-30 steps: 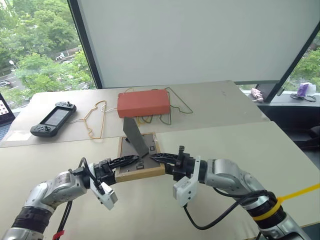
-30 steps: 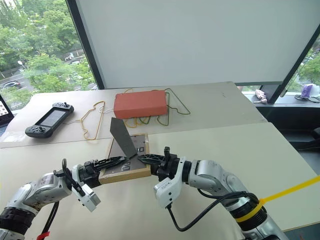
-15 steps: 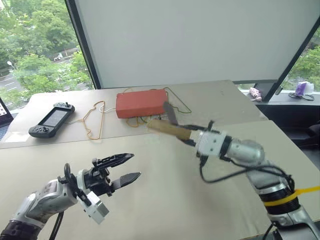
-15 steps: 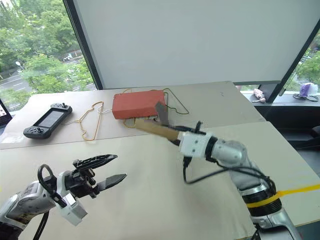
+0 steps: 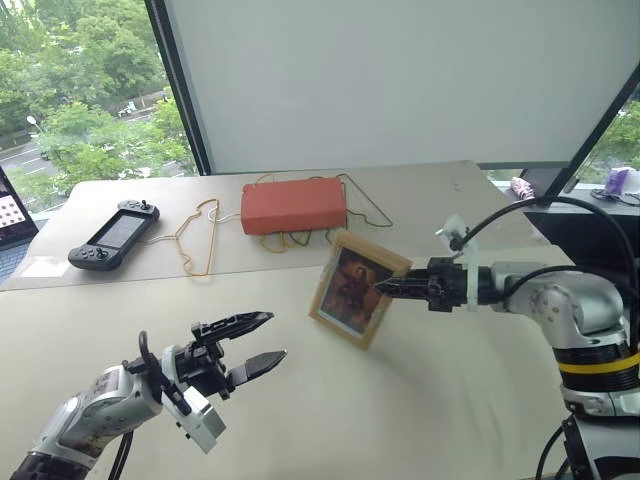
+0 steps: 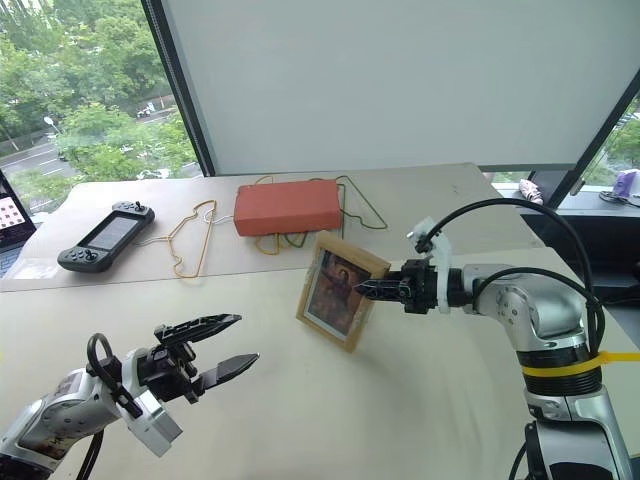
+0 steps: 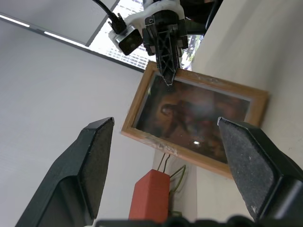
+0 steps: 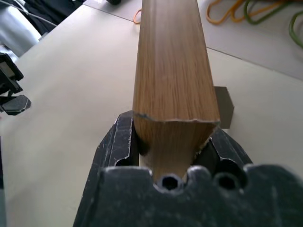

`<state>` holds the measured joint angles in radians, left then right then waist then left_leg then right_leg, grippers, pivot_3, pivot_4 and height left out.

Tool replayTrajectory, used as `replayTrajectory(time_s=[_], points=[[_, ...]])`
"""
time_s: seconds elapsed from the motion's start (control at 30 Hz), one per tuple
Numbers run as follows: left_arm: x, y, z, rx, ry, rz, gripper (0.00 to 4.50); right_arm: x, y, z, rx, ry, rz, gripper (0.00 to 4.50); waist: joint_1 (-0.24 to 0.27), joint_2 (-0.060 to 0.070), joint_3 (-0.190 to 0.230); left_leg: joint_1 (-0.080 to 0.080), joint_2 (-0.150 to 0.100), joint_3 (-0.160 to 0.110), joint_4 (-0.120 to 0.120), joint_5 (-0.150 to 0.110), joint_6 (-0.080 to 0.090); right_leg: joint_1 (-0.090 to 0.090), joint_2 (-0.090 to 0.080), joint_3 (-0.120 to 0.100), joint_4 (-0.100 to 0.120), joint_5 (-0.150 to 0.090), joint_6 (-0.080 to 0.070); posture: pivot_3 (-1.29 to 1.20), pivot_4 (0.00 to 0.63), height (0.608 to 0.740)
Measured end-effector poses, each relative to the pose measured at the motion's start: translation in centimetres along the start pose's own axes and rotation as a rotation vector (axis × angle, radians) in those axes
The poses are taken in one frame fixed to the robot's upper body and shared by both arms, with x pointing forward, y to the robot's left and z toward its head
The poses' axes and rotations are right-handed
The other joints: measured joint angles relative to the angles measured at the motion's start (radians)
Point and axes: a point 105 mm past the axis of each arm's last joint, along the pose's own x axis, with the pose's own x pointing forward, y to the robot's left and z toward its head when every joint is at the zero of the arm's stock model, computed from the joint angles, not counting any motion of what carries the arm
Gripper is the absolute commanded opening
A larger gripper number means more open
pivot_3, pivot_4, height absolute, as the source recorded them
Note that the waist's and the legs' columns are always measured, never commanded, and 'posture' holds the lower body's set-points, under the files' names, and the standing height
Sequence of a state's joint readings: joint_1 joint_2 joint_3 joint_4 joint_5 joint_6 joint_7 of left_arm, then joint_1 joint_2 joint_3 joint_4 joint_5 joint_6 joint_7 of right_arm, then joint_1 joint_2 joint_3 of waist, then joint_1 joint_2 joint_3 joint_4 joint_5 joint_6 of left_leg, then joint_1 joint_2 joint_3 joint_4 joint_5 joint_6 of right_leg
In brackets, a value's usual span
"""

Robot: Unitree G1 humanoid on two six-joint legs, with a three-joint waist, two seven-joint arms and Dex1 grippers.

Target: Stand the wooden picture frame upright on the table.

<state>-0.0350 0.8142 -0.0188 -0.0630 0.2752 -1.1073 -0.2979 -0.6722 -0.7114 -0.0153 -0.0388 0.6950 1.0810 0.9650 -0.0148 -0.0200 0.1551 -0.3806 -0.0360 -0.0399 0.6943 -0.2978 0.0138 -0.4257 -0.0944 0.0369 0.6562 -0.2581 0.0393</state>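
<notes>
The wooden picture frame [image 5: 352,297] stands nearly upright at the middle of the table [image 5: 300,430], tilted a little, with its dark portrait facing me. Its lower edge is at the tabletop; I cannot tell if it touches. My right gripper [image 5: 383,287] reaches in from the right and is shut on the frame's right edge. In the right wrist view both fingers [image 8: 124,142] clamp the light wood [image 8: 173,71], and the grey-brown stand [image 8: 223,113] pokes out behind. My left gripper [image 5: 277,334] hangs open, low and to the left of the frame, apart from it.
An orange-red box [image 5: 293,207] lies behind the frame on several wire hangers [image 5: 195,240]. A handheld game console [image 5: 112,234] sits at the far left. A dark window post [image 5: 185,90] rises behind the table. Bare tabletop lies in front of the frame.
The frame lay face down between both grippers. My left gripper let go, opened and drew back. My right gripper lifted the frame, rolled it and carried it right; its portrait now faces me.
</notes>
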Motion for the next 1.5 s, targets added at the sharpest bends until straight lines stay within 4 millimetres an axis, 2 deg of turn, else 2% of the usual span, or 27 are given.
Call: replayTrajectory(time_s=[0.13, 0.2, 0.23, 0.33, 0.43, 0.53, 0.7, 0.77, 0.8, 0.87, 0.93, 1.0, 1.07, 1.1, 1.17, 1.27, 1.4, 1.5], points=[[0.0, -0.1, 0.0, -0.001, -0.001, -0.007, 3.77, -0.2, 0.0, -0.8, 0.088, 0.015, 0.062, 1.25, 0.0, 0.0, 0.0, 0.0, 0.0, 0.0, 0.0, 0.0, 0.0, 0.0, 0.0, 0.0, 0.0, 0.0, 0.0, 0.0, 0.15, 0.74], [0.1, -0.1, 0.0, -0.002, -0.002, -0.008, 3.83, -0.2, -0.1, -0.9, 0.108, 0.012, 0.069, 2.24, 0.001, 0.0, 0.0, 0.0, 0.0, 0.0, 0.0, 0.0, 0.0, 0.001, 0.0, 0.0, 0.0, 0.0, 0.0, 0.0, 0.15, 0.74], [0.1, -0.2, 0.0, -0.002, -0.003, -0.009, 3.83, -0.3, -0.2, -1.0, 0.126, 0.019, 0.067, 2.42, 0.001, 0.0, 0.0, 0.001, 0.0, 0.0, 0.0, 0.0, 0.0, 0.001, 0.0, 0.0, 0.0, 0.0, 0.0, 0.0, 0.15, 0.74], [0.2, -0.3, 0.1, -0.005, -0.004, -0.008, 3.83, -0.2, -0.7, -2.2, 0.194, 0.051, 0.051, 3.56, 0.002, 0.0, 0.0, -0.001, 0.0, 0.0, 0.001, 0.0, 0.0, 0.0, -0.001, 0.0, 0.0, 0.0, 0.0, 0.0, 0.15, 0.74], [0.3, -0.2, 0.0, -0.003, -0.004, -0.009, 3.83, -0.3, -0.8, -2.5, 0.218, 0.061, 0.043, 4.44, 0.002, 0.0, 0.0, -0.001, 0.0, 0.0, 0.001, 0.0, 0.0, 0.0, 0.0, -0.001, 0.0, 0.0, 0.0, 0.0, 0.15, 0.74], [0.5, -0.1, -0.2, -0.001, 0.003, -0.009, 3.83, -1.0, -1.1, -2.1, 0.225, 0.039, 0.015, 4.44, 0.002, 0.0, 0.0, -0.001, 0.0, 0.0, 0.001, 0.0, 0.0, 0.0, -0.001, 0.0, 0.0, 0.0, 0.0, 0.0, 0.15, 0.74], [0.5, -0.1, -0.5, -0.027, 0.023, -0.005, 3.83, -4.7, -0.6, -2.4, 0.211, 0.017, -0.049, 4.44, 0.009, 0.0, 0.0, -0.003, 0.0, -0.001, 0.001, -0.001, 0.001, 0.0, -0.001, -0.002, 0.0, 0.0, 0.0, 0.0, 0.15, 0.74], [0.2, -0.3, -0.8, -0.095, 0.063, 0.006, 3.83, -6.1, -0.1, -3.9, 0.199, 0.067, -0.085, 4.44, 0.012, 0.0, 0.0, -0.003, 0.0, -0.001, 0.001, -0.001, 0.003, 0.0, -0.001, -0.002, 0.0, 0.0, 0.0, 0.0, 0.15, 0.74], [-0.1, -0.6, -1.2, -0.176, 0.114, 0.019, 3.83, -6.8, 0.2, -5.4, 0.197, 0.116, -0.112, 4.44, 0.012, 0.0, 0.0, -0.003, 0.0, -0.001, 0.001, -0.002, 0.003, 0.001, -0.001, -0.002, 0.0, 0.0, 0.0, 0.0, 0.15, 0.74], [-0.5, -0.9, -2.2, -0.359, 0.228, 0.071, 3.83, -7.1, 0.7, -7.6, 0.179, 0.171, -0.147, 4.44, 0.009, 0.0, 0.0, -0.003, 0.001, -0.001, 0.001, -0.002, 0.003, 0.001, 0.0, -0.002, 0.0, 0.0, 0.001, 0.0, 0.15, 0.74], [-1.1, -1.4, -3.2, -0.535, 0.335, 0.107, 3.83, -6.8, 0.9, -8.5, 0.141, 0.179, -0.185, 4.44, -0.001, 0.0, 0.0, -0.002, 0.001, 0.0, 0.001, -0.002, 0.003, 0.0, 0.0, 0.0, -0.001, 0.0, 0.001, 0.0, 0.15, 0.74], [-1.6, -1.9, -3.7, -0.774, 0.448, 0.202, 3.83, -6.1, 0.8, -8.9, 0.071, 0.125, -0.304, 4.44, -0.007, 0.0, 0.0, 0.001, 0.002, 0.0, 0.001, -0.002, 0.003, 0.002, 0.002, 0.001, 0.0, 0.0, 0.001, 0.0, 0.15, 0.74], [-2.1, -2.5, -3.9, -1.039, 0.577, 0.397, 3.83, -5.0, 0.2, -10.4, 0.028, 0.06, -0.509, 4.44, -0.004, -0.001, 0.0, 0.003, 0.004, -0.002, 0.0, -0.002, 0.002, 0.004, 0.002, 0.001, 0.001, 0.0, 0.001, 0.0, 0.15, 0.74], [-2.2, -2.7, -4.3, -1.109, 0.625, 0.47, 3.83, -4.8, -0.2, -10.9, 0.016, 0.045, -0.599, 4.44, -0.002, 0.0, 0.0, 0.003, 0.003, -0.002, 0.0, -0.001, 0.001, 0.003, 0.002, 0.002, 0.001, 0.0, 0.001, 0.0, 0.15, 0.74], [-3.2, -3.5, -5.8, -1.227, 0.783, 0.694, 3.83, -5.7, -1.9, -12.5, -0.027, 0.002, -0.927, 4.44, 0.01, 0.001, -0.001, 0.003, 0.0, -0.003, 0.001, 0.002, -0.003, 0.003, 0.0, 0.002, 0.005, 0.0, 0.001, 0.0, 0.15, 0.74], [-4.7, -4.8, -7.2, -1.251, 0.965, 0.849, 3.83, -7.3, -2.4, -12.5, -0.069, -0.12, -1.24, 4.44, 0.011, 0.0, -0.001, 0.005, -0.002, -0.003, 0.001, 0.003, -0.006, 0.004, 0.001, 0.004, 0.006, 0.001, 0.002, 0.0, 0.15, 0.74], [-5.6, -5.1, -8.7, -1.214, 1.054, 0.941, 3.83, -6.2, -1.5, -12.4, -0.163, -0.172, -1.289, 4.44, 0.003, 0.001, -0.001, 0.009, -0.002, -0.003, 0.0, 0.004, -0.007, 0.006, 0.003, 0.004, 0.006, 0.001, 0.002, 0.0, 0.15, 0.74], [-5.8, -5.5, -9.4, -1.192, 1.087, 0.963, 3.83, -6.1, -1.7, -13.8, -0.133, -0.163, -1.323, 4.44, 0.001, 0.0, -0.001, 0.01, -0.002, -0.003, -0.001, 0.004, -0.007, 0.006, 0.004, 0.004, 0.005, 0.001, 0.002, 0.0, 0.15, 0.74]])
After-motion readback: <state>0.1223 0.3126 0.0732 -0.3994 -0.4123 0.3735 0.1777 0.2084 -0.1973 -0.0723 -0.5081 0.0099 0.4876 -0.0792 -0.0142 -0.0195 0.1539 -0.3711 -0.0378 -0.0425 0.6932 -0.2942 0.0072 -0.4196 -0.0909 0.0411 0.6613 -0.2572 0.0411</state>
